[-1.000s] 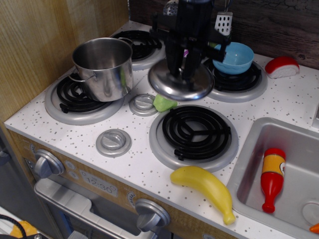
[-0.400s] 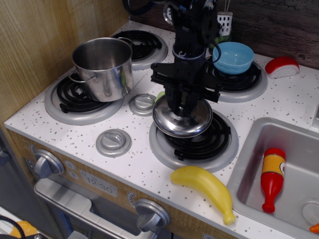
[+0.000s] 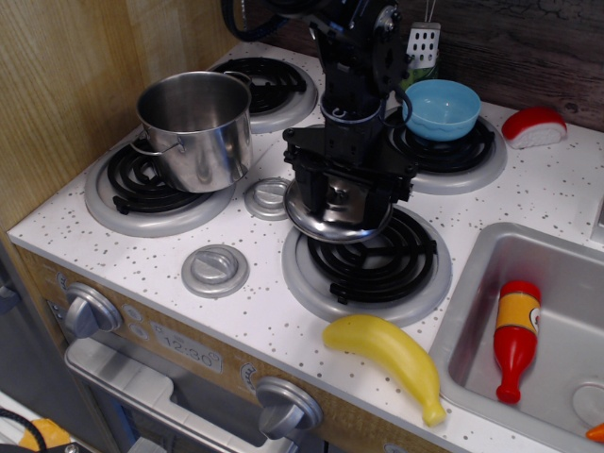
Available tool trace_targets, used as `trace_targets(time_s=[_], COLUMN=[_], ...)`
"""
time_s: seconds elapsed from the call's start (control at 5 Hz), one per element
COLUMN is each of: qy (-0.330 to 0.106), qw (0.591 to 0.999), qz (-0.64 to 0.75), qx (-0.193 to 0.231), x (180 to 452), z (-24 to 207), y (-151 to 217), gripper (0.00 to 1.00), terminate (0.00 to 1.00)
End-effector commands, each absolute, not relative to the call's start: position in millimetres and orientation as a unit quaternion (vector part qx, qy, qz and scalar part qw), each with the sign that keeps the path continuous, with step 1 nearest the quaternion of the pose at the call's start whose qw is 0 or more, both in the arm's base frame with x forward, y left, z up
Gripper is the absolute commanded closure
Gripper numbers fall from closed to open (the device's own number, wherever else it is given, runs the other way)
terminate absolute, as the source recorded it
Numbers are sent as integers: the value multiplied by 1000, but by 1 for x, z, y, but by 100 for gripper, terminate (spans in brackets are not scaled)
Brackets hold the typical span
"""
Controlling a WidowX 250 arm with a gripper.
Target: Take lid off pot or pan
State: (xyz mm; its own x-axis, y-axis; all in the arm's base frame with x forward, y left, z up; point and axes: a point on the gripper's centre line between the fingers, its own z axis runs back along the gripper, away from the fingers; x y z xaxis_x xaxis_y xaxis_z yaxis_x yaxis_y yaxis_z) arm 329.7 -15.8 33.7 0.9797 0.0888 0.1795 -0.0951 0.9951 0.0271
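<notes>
1. The tool (image 3: 342, 196) comes down from the top centre of the frame, its black fingers closed around the knob of the lid (image 3: 338, 219); the knob itself is hidden between them.
2. The lid sits at the centre of the frame, over the upper left edge of the front right burner (image 3: 367, 257). It tilts a little, and whether its rim touches the burner cannot be told.
3. The pot (image 3: 195, 129) stands open and uncovered on the front left burner (image 3: 151, 186), in the upper left part of the frame, well apart from the lid.
4. Two flat grey discs lie on the speckled counter (image 3: 274, 316): one disc (image 3: 270, 198) just left of the lid, the other disc (image 3: 215, 270) lower, toward the front edge.
5. A light-blue bowl (image 3: 442, 109) rests on the back right burner (image 3: 451, 156), right of the arm.
6. A yellow banana (image 3: 388, 354) lies on the counter below the front right burner.
7. In the sink (image 3: 472, 321) at the lower right lies a red and yellow bottle (image 3: 516, 338).
8. A red and white piece (image 3: 534, 125) sits at the upper right, near the wall.
</notes>
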Motion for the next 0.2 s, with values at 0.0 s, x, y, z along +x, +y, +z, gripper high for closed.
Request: trace_targets(time_s=[0.0], qy=[-109], qw=[993], qz=[39], qx=[17], x=[332], z=[45], y=[-16], gripper=[0], terminate=[100])
